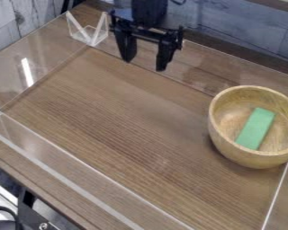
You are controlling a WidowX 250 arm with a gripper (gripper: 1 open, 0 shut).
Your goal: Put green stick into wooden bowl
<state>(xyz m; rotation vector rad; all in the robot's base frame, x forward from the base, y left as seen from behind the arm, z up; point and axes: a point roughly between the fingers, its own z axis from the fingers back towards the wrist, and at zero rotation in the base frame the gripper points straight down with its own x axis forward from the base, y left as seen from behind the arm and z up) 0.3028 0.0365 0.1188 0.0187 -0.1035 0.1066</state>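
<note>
The green stick [256,128] lies flat inside the wooden bowl [226,136], which stands at the right of the wooden table. My gripper [146,54] hangs at the back of the table, well left of and behind the bowl. Its two dark fingers are spread apart and hold nothing.
A clear acrylic wall runs around the table, with its front edge [122,198] low in view and a left panel [39,54]. A small clear bracket [86,29] stands at the back left. The table top [111,117] is brown wood grain.
</note>
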